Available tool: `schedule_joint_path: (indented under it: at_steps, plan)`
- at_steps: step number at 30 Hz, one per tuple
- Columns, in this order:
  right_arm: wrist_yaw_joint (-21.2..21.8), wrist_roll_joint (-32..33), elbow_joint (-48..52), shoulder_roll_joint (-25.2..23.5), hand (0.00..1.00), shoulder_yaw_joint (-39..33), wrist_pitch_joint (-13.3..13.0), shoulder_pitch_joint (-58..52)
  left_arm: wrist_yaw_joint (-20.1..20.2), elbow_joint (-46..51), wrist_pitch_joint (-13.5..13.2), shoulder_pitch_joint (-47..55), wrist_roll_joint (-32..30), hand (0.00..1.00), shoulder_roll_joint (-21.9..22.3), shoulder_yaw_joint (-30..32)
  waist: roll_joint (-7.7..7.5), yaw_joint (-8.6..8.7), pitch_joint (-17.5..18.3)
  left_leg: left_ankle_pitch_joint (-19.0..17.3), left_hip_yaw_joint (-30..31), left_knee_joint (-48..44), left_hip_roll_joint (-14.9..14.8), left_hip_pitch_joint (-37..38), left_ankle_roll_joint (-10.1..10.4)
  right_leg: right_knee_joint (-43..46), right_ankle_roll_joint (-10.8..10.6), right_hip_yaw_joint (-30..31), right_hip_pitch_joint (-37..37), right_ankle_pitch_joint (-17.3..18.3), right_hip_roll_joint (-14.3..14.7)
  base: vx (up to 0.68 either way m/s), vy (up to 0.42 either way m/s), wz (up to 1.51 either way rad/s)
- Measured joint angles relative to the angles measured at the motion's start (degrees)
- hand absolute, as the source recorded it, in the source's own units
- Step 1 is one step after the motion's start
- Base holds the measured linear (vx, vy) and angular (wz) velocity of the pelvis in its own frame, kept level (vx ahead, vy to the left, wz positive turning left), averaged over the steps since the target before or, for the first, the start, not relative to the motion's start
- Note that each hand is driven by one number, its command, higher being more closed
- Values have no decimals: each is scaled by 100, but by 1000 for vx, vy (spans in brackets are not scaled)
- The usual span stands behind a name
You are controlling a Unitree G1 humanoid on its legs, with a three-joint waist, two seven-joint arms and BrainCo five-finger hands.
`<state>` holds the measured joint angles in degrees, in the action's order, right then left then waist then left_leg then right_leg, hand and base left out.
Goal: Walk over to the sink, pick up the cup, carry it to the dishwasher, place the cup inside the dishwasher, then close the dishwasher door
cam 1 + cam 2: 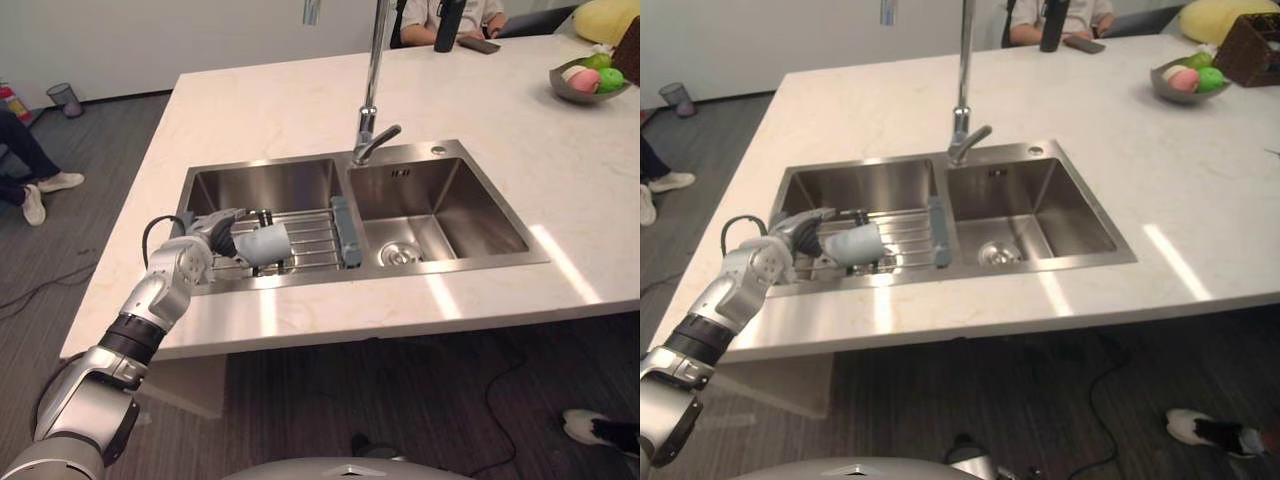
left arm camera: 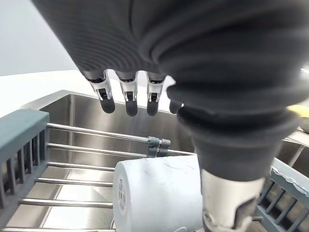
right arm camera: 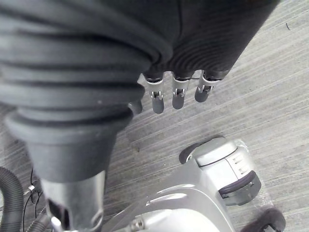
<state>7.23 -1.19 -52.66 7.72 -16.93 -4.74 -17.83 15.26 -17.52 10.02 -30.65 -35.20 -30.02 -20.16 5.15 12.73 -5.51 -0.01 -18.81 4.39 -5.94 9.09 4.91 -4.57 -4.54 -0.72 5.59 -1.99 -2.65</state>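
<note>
A pale grey cup [image 1: 262,243] lies on its side on the wire rack [image 1: 315,238] in the left basin of the steel double sink [image 1: 445,205]. My left hand [image 1: 207,238] reaches into that basin from the counter's near edge and sits right at the cup. In the left wrist view its fingers [image 2: 130,94] are straight above the cup [image 2: 159,193] and the thumb [image 2: 227,208] runs down beside it. They are not curled round it. My right hand [image 3: 177,96] hangs over the grey floor with relaxed fingers, holding nothing.
A tall faucet [image 1: 372,100] rises between the basins. A bowl of fruit [image 1: 590,80] stands on the counter's far right. One person [image 1: 450,18] sits at the far edge, and another's legs [image 1: 30,170] are on the left. A shoe [image 1: 598,428] is at bottom right.
</note>
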Motion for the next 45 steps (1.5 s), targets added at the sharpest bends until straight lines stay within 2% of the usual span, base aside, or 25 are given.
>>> schedule_joint_path:
  at_steps: [7,12,25,39,45]
  plan:
    - [1,131,7,10,0,7,2,3,-69,0,28,0,14,0,0,2,53,59,-70,-4,-19,-1,-1,-26,5,1,1,25,-39,-1,0,-1,-4,0]
    - [4,140,14,10,0,62,16,8,-238,0,243,-1,14,0,0,2,104,105,-181,-7,-49,-23,-6,-127,4,17,4,66,-161,-17,2,-25,-21,-3]
    - [2,191,223,14,0,104,27,28,-262,-247,602,-31,16,0,112,-33,220,266,-454,-57,-159,-131,-2,-247,-7,116,-1,255,-380,-31,0,-18,-13,-6]
    - [1,205,264,23,0,109,3,240,-515,-1061,1023,-749,136,0,224,-92,283,461,-783,-42,-314,-154,5,-431,-23,153,-20,479,-700,-153,5,-32,-11,-8]
    - [3,222,285,104,0,249,-4,286,-676,-1328,1154,-1143,212,0,425,-65,299,491,-912,-43,-327,-195,2,-509,-22,191,-18,502,-788,-159,3,0,0,0]
